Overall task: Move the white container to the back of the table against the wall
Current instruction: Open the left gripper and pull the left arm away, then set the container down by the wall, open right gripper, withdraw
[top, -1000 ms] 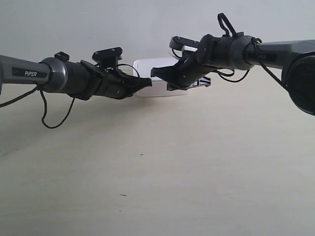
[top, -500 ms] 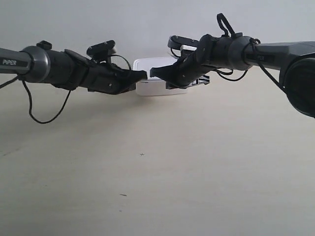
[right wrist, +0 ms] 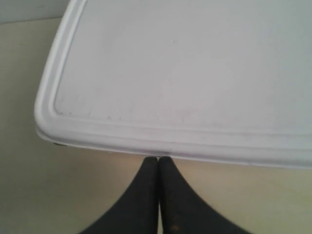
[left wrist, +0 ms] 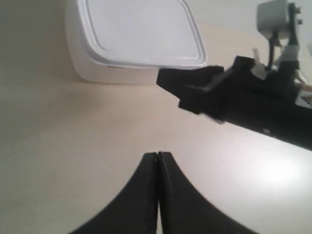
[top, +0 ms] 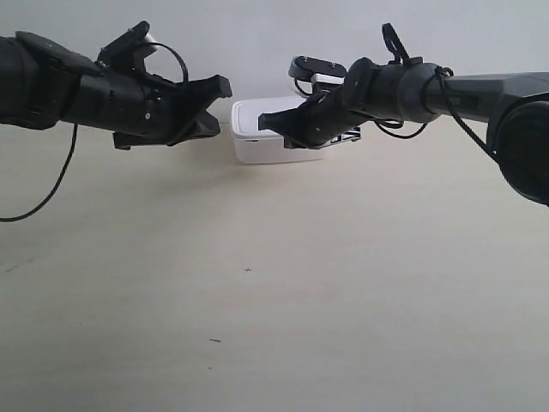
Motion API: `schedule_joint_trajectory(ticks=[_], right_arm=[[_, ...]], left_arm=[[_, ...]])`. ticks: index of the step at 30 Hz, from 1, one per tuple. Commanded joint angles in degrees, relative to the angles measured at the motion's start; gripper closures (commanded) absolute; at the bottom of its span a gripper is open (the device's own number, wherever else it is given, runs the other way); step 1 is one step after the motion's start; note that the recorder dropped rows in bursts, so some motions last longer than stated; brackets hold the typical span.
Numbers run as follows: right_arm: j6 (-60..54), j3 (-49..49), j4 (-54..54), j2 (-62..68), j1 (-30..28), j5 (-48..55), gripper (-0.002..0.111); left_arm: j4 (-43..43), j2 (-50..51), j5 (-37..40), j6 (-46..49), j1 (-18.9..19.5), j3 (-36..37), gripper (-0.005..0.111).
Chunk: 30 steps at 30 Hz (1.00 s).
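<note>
The white container (top: pixel 254 149) stands at the far edge of the table (top: pixel 300 292), close to the wall (top: pixel 257 39); whether it touches the wall I cannot tell. Its rimmed lid (right wrist: pixel 180 73) fills the right wrist view. My right gripper (right wrist: pixel 158 158) is shut, its tips at the lid's near rim (top: pixel 264 126). My left gripper (left wrist: pixel 158 154) is shut on nothing and hangs above the table, apart from the container (left wrist: pixel 141 29). It is the arm at the exterior view's left (top: pixel 225 86). The left wrist view also shows the right gripper (left wrist: pixel 168 80) beside the box.
A few tiny dark specks (top: pixel 248 269) mark the pale table in front of the arms. A loose black cable (top: pixel 43 202) droops from the left arm. The right arm's thick body (top: pixel 523 129) fills the exterior view's right edge.
My left gripper has lifted and drawn back from the container's side, toward the exterior view's left. The right gripper has barely moved. The container has slid slightly back, toward the wall.
</note>
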Motion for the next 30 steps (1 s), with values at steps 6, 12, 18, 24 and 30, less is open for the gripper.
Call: schedule_joint_trajectory(ticks=[6,12,18,24,30], right_arm=[[-3.94,-3.95,4.04,2.55,-0.17,0.45,0.108],[-5.65,-4.05,4.26,2.55,-0.17,0.23,0.108],[-8.82,-4.05,3.78,2.55,-0.31,0.72,0.108],[-17.15,-4.05,3.90,2.55,-0.79,1.50,0.108],[-26.44,-4.05,4.04,2.55,-1.01,0.76,0.108]], left_arm=[[2.33,-13.88,1.55,-0.62,-0.06,9.23,0.107],[4.60,-21.74,3.91,-2.39,-0.06,14.41,0.107],[10.19,-29.45,6.15,-3.41,-0.06,18.43,0.107],[15.04,-34.53,8.71,-3.41,-0.06,20.51,0.107],[17.00,-36.32,9.21,-3.41,-0.06,21.84,0.107]])
